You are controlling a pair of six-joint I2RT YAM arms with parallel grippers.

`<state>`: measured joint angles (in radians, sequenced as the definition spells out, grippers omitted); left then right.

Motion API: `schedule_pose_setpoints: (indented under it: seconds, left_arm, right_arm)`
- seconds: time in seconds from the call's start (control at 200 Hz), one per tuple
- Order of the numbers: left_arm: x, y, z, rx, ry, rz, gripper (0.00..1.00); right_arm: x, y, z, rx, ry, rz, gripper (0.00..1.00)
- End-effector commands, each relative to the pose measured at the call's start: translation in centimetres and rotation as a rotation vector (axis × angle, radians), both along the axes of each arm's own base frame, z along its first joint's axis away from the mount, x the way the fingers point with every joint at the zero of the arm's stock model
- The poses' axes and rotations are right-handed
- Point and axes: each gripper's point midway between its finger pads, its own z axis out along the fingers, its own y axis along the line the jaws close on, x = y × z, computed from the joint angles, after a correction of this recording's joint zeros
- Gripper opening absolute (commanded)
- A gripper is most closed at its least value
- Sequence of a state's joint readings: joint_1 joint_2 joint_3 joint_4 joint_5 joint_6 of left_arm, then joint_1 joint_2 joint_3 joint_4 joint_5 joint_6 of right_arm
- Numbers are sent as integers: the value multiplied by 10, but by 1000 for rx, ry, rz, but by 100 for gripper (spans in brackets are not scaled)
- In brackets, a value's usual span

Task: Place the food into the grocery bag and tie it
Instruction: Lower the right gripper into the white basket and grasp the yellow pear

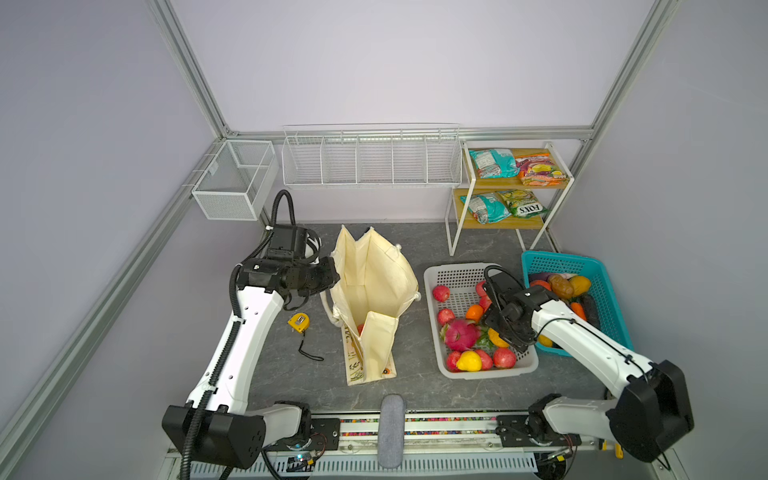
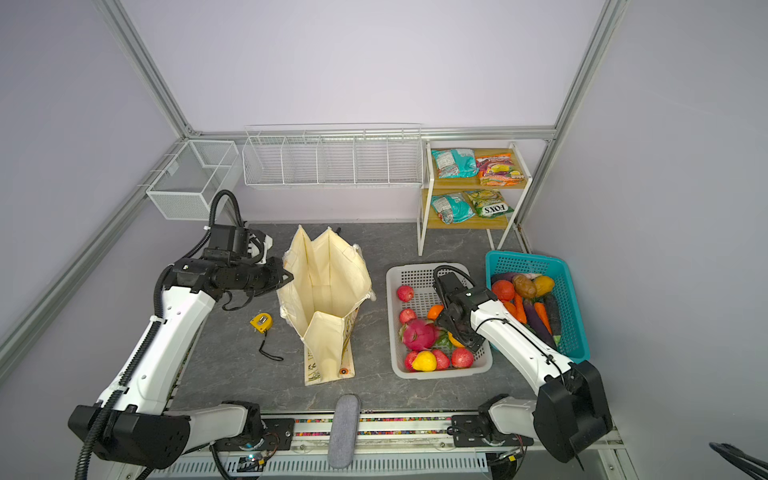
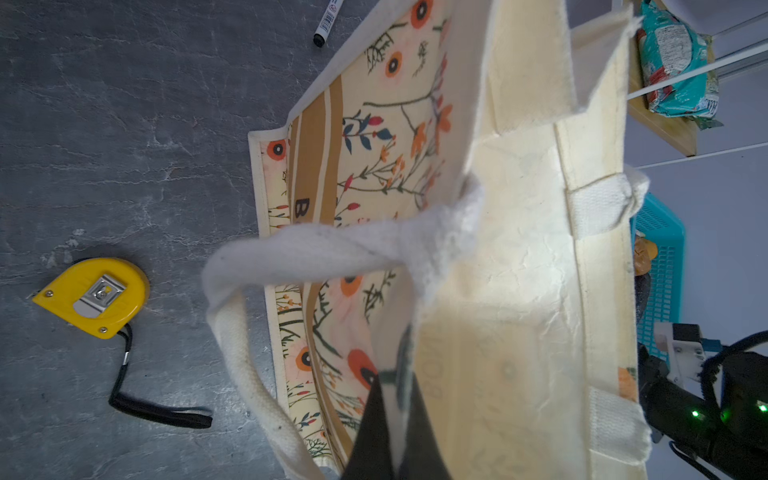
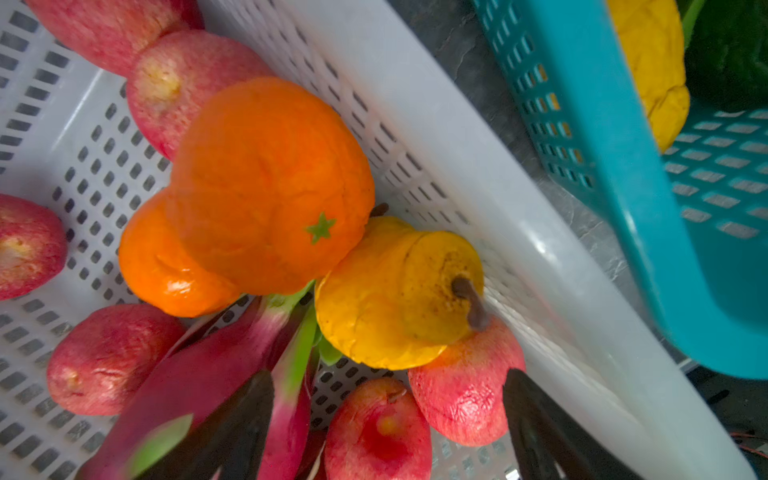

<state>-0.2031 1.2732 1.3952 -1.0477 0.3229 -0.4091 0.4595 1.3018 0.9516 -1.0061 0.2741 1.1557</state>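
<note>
Grocery bag (image 1: 374,282) rim pinched in left gripper (image 3: 390,386); right gripper (image 4: 388,376), wide and empty, should centre over the orange (image 4: 270,183)

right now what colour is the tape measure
The tape measure is yellow with a black strap, clearest in the left wrist view.

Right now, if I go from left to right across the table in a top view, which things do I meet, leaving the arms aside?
yellow tape measure → grocery bag → white basket → teal basket
</note>
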Motion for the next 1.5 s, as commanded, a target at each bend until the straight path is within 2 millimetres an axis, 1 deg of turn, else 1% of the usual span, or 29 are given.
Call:
schedule_pose_setpoints:
  seconds: [0.0,0.18,0.31,0.59,0.675,0.86,1.12,1.19,1.31,1.4,1.495]
  left_arm:
    - [1,-3,3,2,-1,-27,0]
    - [3,-4,1,3,4,-35,0]
    - [3,-3,2,15,-2,-40,0]
    - [4,-4,4,18,-6,-48,0]
    - [4,-3,5,21,-12,-50,0]
    - [4,-3,3,23,-9,-52,0]
    - [4,-3,3,23,-11,-56,0]
    - [4,-4,3,22,-11,-56,0]
    - [4,-4,3,24,-13,-57,0]
    - [4,-4,3,24,-12,-57,0]
    - [4,-3,4,25,-15,-54,0]
  right_arm:
    - [0,-8,-5,-43,18,-45,88]
    - [2,-13,-12,-85,47,-63,86]
    - [4,-12,-17,-96,64,-67,86]
    - [15,-14,-18,-141,63,-80,84]
    - [17,-13,-22,-141,72,-79,84]
    - [17,-9,-32,-135,97,-90,81]
    - [14,-11,-42,-148,119,-98,77]
    - [13,-12,-43,-150,123,-100,75]
    - [13,-12,-43,-151,121,-92,67]
    - [14,-12,-39,-146,111,-84,65]
    - [18,-10,-31,-140,92,-63,57]
